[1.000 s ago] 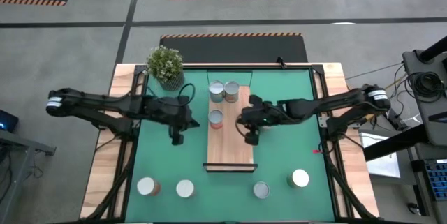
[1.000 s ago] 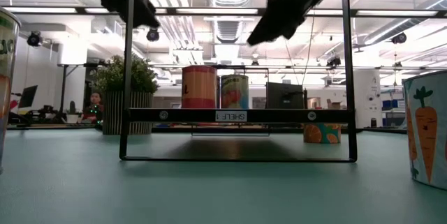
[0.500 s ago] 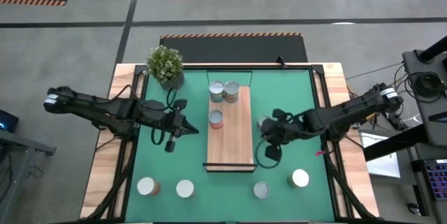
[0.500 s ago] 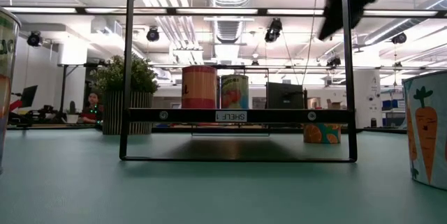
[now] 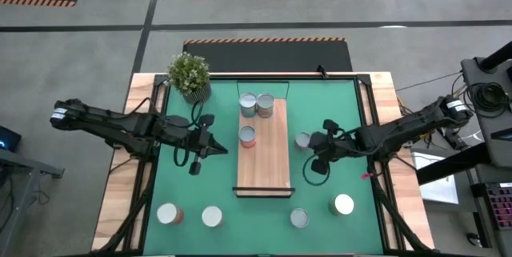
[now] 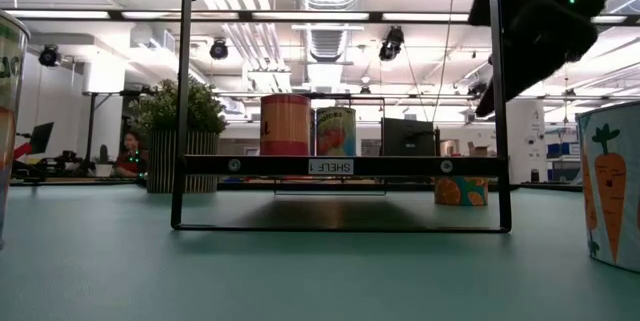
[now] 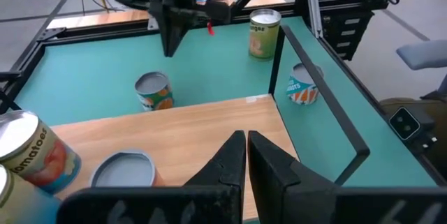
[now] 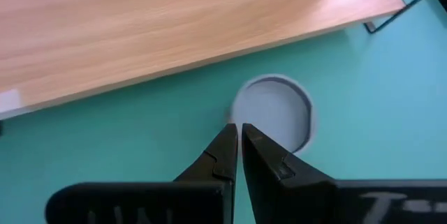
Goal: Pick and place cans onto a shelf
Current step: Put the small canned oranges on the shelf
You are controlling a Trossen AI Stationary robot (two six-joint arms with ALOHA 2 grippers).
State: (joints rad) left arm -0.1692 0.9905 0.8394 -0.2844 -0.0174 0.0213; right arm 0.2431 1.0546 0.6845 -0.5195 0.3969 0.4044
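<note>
Now the right gripper (image 5: 306, 142) sits farther toward three o'clock than it did half a second ago, off the shelf (image 5: 263, 154) altogether and over the green mat (image 5: 336, 113), its fingers pressed together with nothing between them. Its tips hover right above the silver top of a can (image 5: 302, 140) standing just beside the shelf's three o'clock edge (the right wrist view looks straight down on that round lid (image 8: 272, 114), with the wood plank beyond it). The left gripper (image 5: 219, 150) has hardly shifted: it stays at the shelf's nine o'clock side, fingers shut and empty, pointing across the plank. Three cans rest on the shelf, unmoved: two side by side (image 5: 256, 105) at its twelve o'clock end and a red-labelled one (image 5: 248, 136) just toward six o'clock from them. Four more stand on the mat near the six o'clock edge as before, two (image 5: 190, 214) toward seven o'clock and two (image 5: 322, 211) toward five o'clock. A potted plant (image 5: 190, 75) stands at the eleven o'clock corner.
</note>
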